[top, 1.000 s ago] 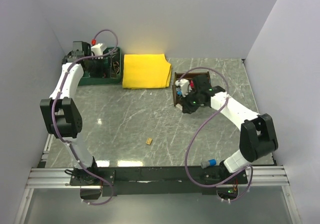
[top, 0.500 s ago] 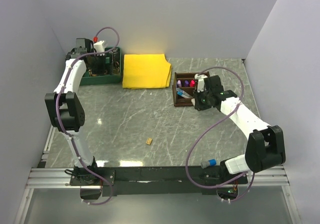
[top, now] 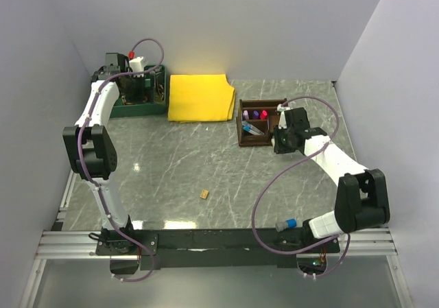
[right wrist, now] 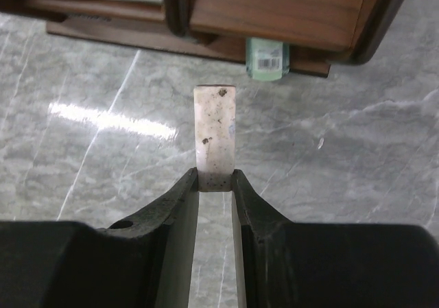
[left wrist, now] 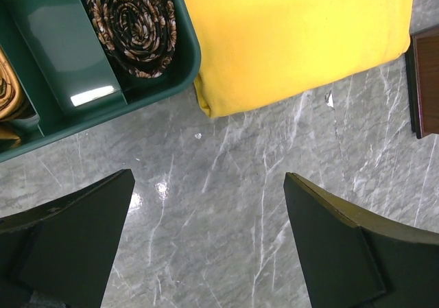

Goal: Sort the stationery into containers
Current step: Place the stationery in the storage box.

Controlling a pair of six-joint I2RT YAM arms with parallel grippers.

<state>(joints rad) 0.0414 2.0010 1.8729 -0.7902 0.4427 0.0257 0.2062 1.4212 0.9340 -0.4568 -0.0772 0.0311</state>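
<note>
- One small tan block (top: 204, 194) lies alone on the grey marble bench (top: 171, 164). It is towards the arm bases and well apart from both hands.
- Right hand (right wrist: 215, 178): its two fingers (right wrist: 175, 212) are closed on the lower end of a whitish, speckled eraser block (right wrist: 215, 126). The block stands upright between them and points toward the organiser, just short of it.
- Green eraser-like block (right wrist: 267, 57): it sits at the foot of the organiser. Whether it touches the base edge or is tucked under it cannot be told.
- Dark brown wooden desk organiser (top: 239, 126): it stands on the right half of the bench. In the top view the right hand is just beside its right wall.
- Marker pens: a purple-capped pen (top: 246, 114) and a pink-capped pen (top: 264, 114) stand upright in the rear compartments. A further pen (top: 252, 128) lies flat in a front compartment.
- Folded yellow cloth (top: 199, 97): it lies flat between the organiser and the green tray, with its corner just beside the tray.
- Green divided tray (left wrist: 158, 92): it sits at the far left, and one compartment holds a coiled brown patterned roll (left wrist: 137, 20).
- Left hand (left wrist: 207, 178): its fingers are spread wide with nothing between them. It hangs over bare bench beside the tray's rim and the cloth's corner.
</note>
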